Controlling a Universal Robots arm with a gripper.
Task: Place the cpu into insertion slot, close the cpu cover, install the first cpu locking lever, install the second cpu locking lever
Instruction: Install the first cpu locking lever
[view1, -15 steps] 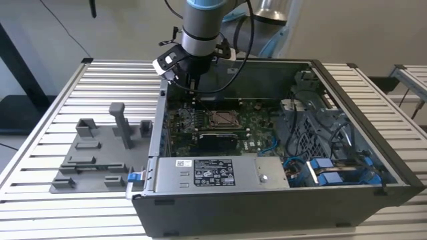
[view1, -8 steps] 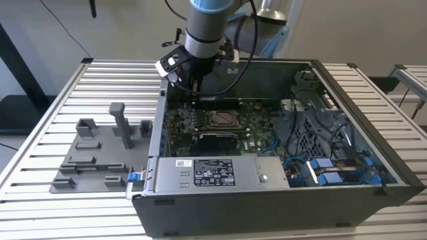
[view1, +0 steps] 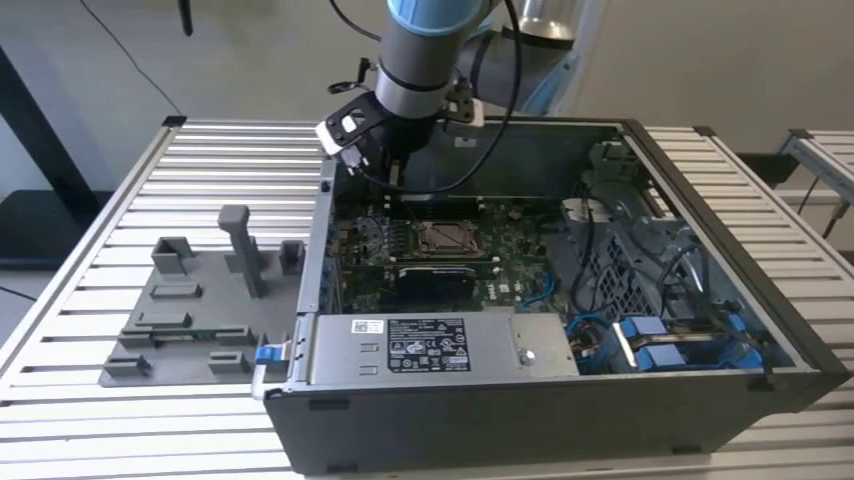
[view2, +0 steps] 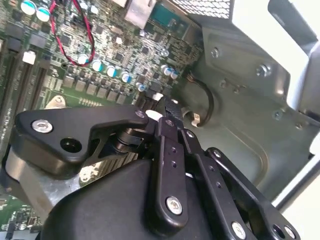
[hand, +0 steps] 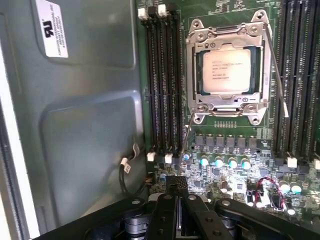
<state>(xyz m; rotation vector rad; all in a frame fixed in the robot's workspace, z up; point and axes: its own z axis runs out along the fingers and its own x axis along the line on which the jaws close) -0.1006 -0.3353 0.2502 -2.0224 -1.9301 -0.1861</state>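
Note:
The cpu (hand: 226, 71), a grey square chip, lies in the insertion slot (hand: 200, 75) on the green board, and the silver cpu cover (hand: 225, 36) lies flat around its edges. One thin wire lever (hand: 278, 75) runs slanted along one side of the slot. A second lever (hand: 188, 132) sticks out from the slot's corner nearest me. In the exterior view the slot (view1: 442, 237) is mid-board. My black gripper (hand: 176, 186) is shut with nothing in it, a short way from the slot, over the board edge by the case wall. It also shows in the second wrist view as my gripper (view2: 167, 109) and in the exterior view (view1: 379, 170).
Black memory slots (hand: 162, 85) run beside the socket on both sides. The grey case wall (hand: 85, 130) is close to my fingers, with a black cable (hand: 124, 175) along it. A power supply (view1: 427, 345) and blue cables (view1: 641, 335) fill the case front. A grey fixture tray (view1: 187, 310) lies outside.

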